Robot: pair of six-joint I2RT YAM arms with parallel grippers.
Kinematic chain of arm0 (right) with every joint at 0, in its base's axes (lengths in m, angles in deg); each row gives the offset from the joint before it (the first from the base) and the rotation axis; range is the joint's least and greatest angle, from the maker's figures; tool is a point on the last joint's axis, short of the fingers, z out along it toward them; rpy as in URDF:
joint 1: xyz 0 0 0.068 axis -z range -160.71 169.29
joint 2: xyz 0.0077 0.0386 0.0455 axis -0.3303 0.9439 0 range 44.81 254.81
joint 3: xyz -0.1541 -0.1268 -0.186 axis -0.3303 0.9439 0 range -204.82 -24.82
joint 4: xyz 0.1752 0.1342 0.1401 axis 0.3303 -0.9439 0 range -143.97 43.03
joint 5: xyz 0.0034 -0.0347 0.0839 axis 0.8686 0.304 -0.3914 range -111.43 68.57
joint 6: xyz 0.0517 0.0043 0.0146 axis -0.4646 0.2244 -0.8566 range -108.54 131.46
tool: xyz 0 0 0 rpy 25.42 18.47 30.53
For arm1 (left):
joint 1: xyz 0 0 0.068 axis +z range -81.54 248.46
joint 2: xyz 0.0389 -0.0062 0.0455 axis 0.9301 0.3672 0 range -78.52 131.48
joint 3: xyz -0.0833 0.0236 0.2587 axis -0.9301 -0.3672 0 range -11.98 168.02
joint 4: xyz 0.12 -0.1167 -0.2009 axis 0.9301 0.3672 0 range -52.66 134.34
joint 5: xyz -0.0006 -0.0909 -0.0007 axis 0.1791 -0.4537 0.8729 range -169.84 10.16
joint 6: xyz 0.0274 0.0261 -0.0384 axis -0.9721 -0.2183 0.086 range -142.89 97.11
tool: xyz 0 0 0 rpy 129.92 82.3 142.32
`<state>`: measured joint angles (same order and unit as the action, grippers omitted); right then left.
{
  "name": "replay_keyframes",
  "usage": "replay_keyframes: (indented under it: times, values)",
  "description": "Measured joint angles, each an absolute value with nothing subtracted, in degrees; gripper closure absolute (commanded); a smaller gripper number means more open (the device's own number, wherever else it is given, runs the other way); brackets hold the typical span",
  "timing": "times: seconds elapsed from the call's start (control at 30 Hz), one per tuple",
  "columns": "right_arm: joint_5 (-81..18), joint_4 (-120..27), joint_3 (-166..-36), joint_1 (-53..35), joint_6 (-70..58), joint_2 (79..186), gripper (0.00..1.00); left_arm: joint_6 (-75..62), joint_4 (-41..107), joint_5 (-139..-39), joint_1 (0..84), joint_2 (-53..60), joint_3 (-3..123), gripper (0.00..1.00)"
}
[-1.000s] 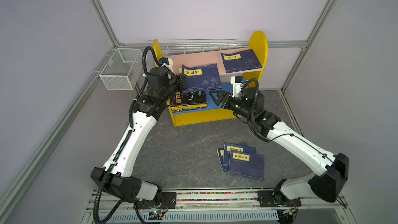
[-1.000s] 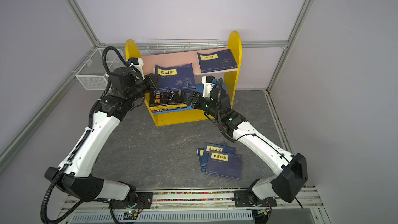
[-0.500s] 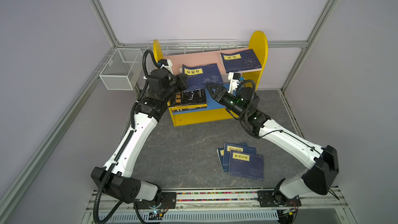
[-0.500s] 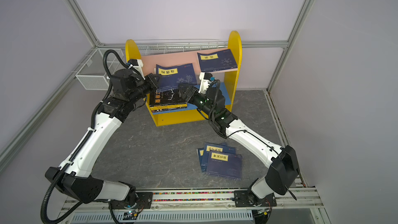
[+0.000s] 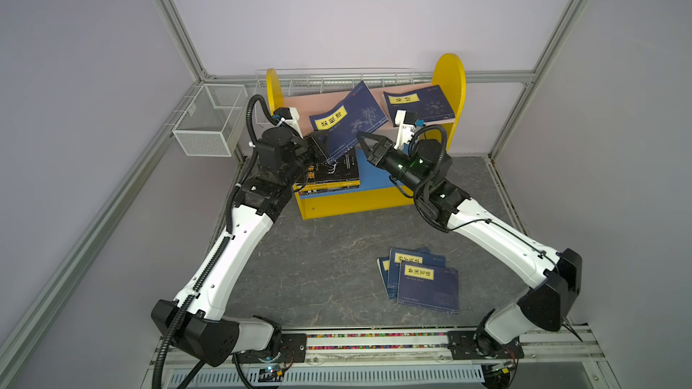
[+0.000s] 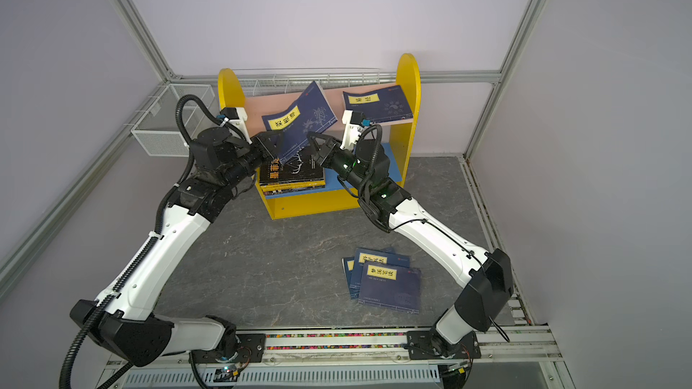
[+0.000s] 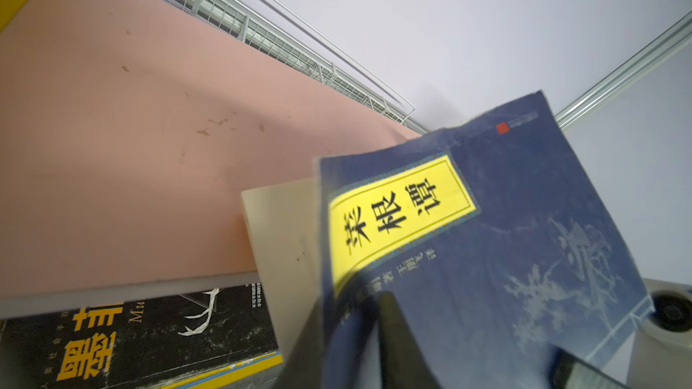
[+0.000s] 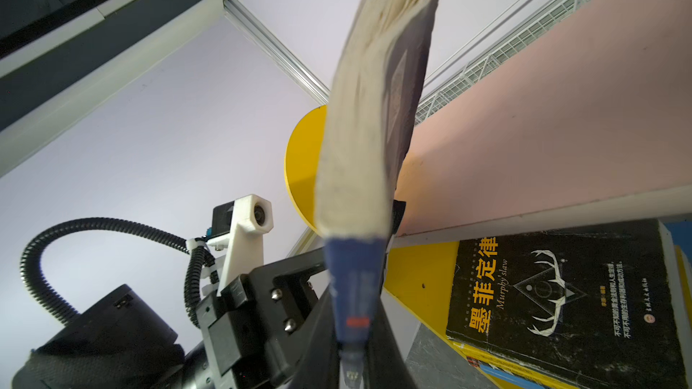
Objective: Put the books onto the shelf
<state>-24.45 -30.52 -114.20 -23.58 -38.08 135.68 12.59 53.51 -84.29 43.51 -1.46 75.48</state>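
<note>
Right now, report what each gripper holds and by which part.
Right gripper clamps the tilted navy book by its lower edge. Left gripper straddles its bottom corner; grip unclear.

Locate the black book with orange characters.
In both top views the black book lies atop the stack on the left of the shelf's blue lower board, beneath the tilted navy book.
</note>
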Motion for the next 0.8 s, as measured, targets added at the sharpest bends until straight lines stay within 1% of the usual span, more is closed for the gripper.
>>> replay_keyframes:
  times: [0.13,0.3,0.4,0.53,0.67,0.8]
  values:
    - [-28.91,-31.72,-118.88,-21.2,-36.94,136.64,0.93,11.98,55.38,-81.95,43.18,-3.43,75.48,0.34]
    - [-31.43,-30.68,-123.25,-13.92,-36.96,135.61,0.93,11.0,56.96,-78.91,43.18,-5.29,74.67,0.34]
    - [-31.01,-31.94,-126.11,-10.01,-36.99,134.71,0.93,10.91,57.48,-78.11,43.16,-6.03,73.3,0.34]
    - [-30.16,-37.34,-130.64,-6.21,-38.49,134.34,0.93,10.91,58.27,-77.52,43.16,-6.53,71.22,0.34]
    - [-28.41,-41.69,-130.31,-3.23,-40.92,133.29,0.93,10.91,59.17,-76.84,43.16,-6.84,69.8,0.34]
    - [-26.99,-44.69,-128.91,-2.27,-42.41,133.14,0.93,10.89,59.49,-76.66,43.16,-6.88,69.73,0.34]
